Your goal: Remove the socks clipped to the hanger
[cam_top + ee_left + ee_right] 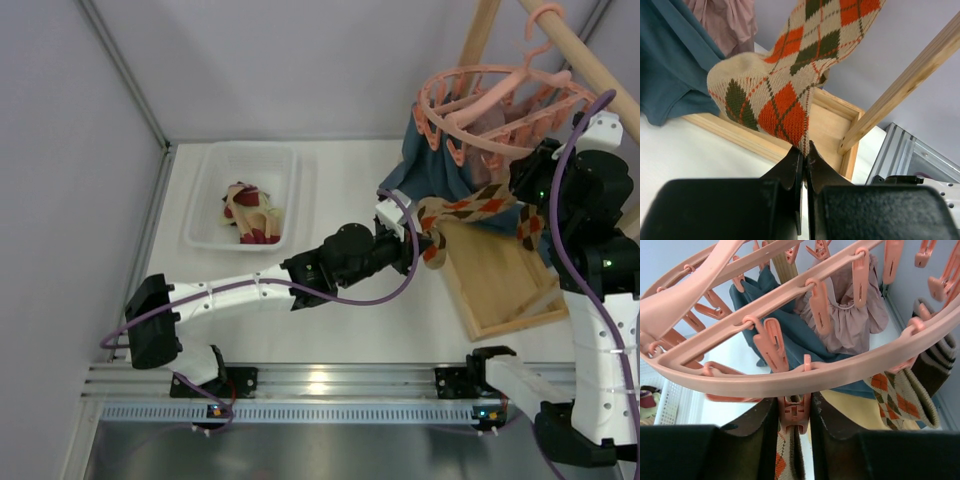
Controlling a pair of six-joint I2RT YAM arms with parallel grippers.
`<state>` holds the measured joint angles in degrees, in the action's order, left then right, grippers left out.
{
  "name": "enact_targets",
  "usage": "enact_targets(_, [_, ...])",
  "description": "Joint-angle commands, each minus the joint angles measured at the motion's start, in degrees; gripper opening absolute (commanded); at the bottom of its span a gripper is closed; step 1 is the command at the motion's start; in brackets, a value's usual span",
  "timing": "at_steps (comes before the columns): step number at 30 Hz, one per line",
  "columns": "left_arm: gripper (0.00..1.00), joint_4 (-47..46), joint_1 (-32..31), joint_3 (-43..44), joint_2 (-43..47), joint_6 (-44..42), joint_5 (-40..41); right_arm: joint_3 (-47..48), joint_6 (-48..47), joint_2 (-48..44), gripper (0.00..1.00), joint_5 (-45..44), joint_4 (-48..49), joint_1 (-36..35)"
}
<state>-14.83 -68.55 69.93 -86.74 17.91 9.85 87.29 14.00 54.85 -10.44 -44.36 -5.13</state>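
White desk (350,330) boxed by pale grey walls (300,70), with a white basket (215,238) at far left holding loose socks (252,215). At centre, left tool (804,150) pinched shut on argyle sock (785,100) stretched from pink hanger (790,377); right tool (793,405) squeezing its clip (792,420). Clipped end mostly hidden between dark fingers (760,440).

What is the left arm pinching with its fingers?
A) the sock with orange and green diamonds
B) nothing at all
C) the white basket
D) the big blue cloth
A: the left arm's fingers are shut on the edge of the diamond sock.
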Motion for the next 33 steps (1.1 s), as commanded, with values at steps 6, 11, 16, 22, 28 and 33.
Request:
enact_targets(6, [0.00, 0.4, 0.5, -0.4, 1.6, 0.5, -0.9, -0.8, 0.1, -0.5, 0.00, -0.7, 4.1, 0.5])
enact_targets(11, [0.00, 5.8, 2.8, -0.8, 2.0, 1.5, 0.3, -1.8, 0.2, -0.7, 0.00, 0.0, 4.1, 0.4])
enact_targets(16, [0.00, 20.4, 12.7, 1.3, 4.5, 6.4, 1.7, -2.6, 1.0, -1.5, 0.00, 2.5, 4.5, 0.5])
enact_targets(22, [0.00, 25.1, 31.8, -2.8, 12.0, 5.3, 8.0, -3.5, 2.7, -1.5, 0.00, 7.2, 5.3, 0.5])
enact_targets(28, [0.00, 29.6, 45.4, 0.5, 9.9, 4.6, 4.9, -2.4, 3.5, -0.1, 0.00, 10.2, 6.0, 0.4])
enact_targets(33, [0.00, 30.2, 52.8, 1.5, 5.0, 5.5, 2.9, 0.2, 2.9, 1.5, 0.00, 12.5, 5.2, 0.5])
